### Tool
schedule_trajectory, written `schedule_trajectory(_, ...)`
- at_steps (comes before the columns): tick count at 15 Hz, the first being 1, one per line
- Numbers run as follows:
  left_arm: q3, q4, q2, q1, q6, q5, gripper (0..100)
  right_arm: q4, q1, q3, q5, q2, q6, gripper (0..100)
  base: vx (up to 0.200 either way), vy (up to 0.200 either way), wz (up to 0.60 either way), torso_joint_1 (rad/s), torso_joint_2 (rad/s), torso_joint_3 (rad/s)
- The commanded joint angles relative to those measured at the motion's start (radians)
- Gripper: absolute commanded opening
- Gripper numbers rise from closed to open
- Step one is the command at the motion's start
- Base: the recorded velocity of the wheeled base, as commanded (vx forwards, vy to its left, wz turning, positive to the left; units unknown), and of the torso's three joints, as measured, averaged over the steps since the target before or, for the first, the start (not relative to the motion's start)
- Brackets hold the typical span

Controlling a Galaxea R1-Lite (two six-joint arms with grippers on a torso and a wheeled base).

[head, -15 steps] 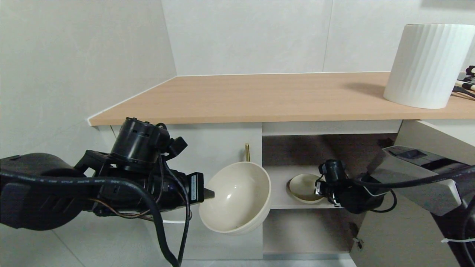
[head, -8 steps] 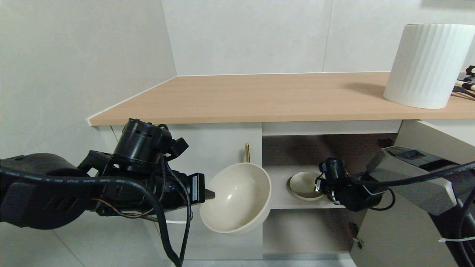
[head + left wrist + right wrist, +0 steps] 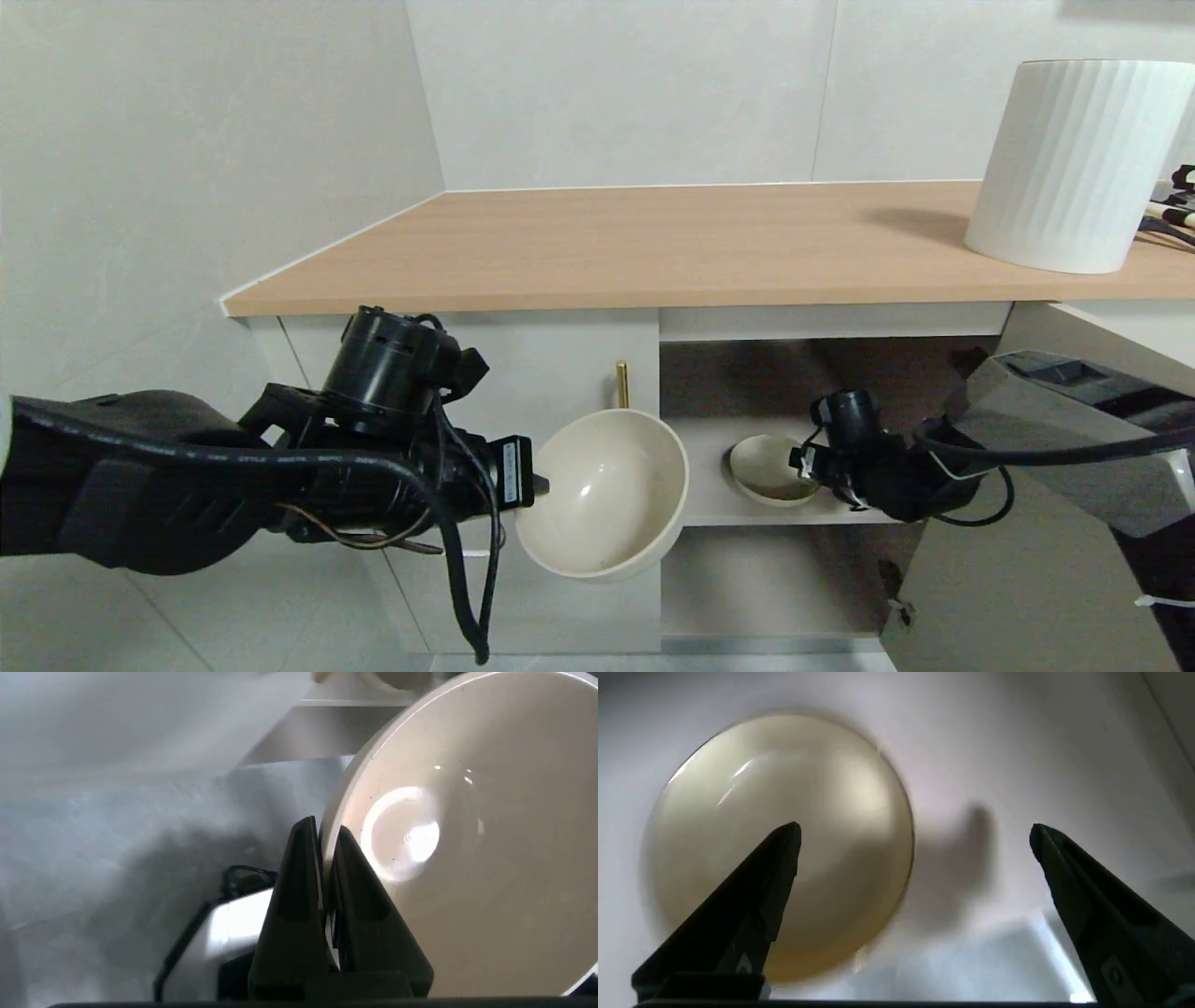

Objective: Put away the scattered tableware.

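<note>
Pale grey tiled walls (image 3: pixel 607 93) meet in a corner at eleven o'clock, above a light wood-grain countertop (image 3: pixel 653 243) running across the middle. A tall white ribbed cylinder (image 3: pixel 1083 159) stands on it at two o'clock. Below, the white cabinet's closed door (image 3: pixel 560 364), with a slim brass handle (image 3: pixel 621 384), sits at six o'clock. The open compartment's white shelf (image 3: pixel 709 511) lies toward five o'clock, its grey-white door (image 3: pixel 990 597) swung open at four.

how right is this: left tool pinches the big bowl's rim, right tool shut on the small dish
The right tool is open, not shut on the small dish; see the right wrist view. The left tool does pinch the rim of the big bowl.
</note>
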Motion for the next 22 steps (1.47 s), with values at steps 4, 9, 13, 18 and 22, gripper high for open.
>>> schedule_trajectory(4,-0.026,-0.006,0.144,-0.069,-0.001,0.165,0,0.170,0.057,0.272,0.414,-0.479,0.001,100,0.000,0.000,0.00,0.000,0.00,0.000)
schedule_trajectory(9,-0.021,0.004,0.153,-0.121,-0.001,0.175,0,0.437,0.256,0.313,0.509,-0.731,-0.065,100,0.000,0.000,0.00,0.000,0.00,0.000)
schedule_trajectory(13,-0.018,0.038,0.153,-0.151,0.001,0.177,0,0.482,0.370,0.319,0.500,-0.758,-0.065,100,0.000,0.000,0.00,0.000,0.00,0.000)
schedule_trajectory(18,-0.011,0.050,0.150,-0.183,0.002,0.177,0,0.474,0.439,0.312,0.412,-0.677,-0.062,100,0.000,0.000,0.00,0.000,0.00,0.000)
schedule_trajectory(22,-0.011,0.060,0.142,-0.201,0.002,0.177,0,0.448,0.454,0.306,0.377,-0.625,-0.053,100,0.000,0.000,0.00,0.000,0.00,0.000)
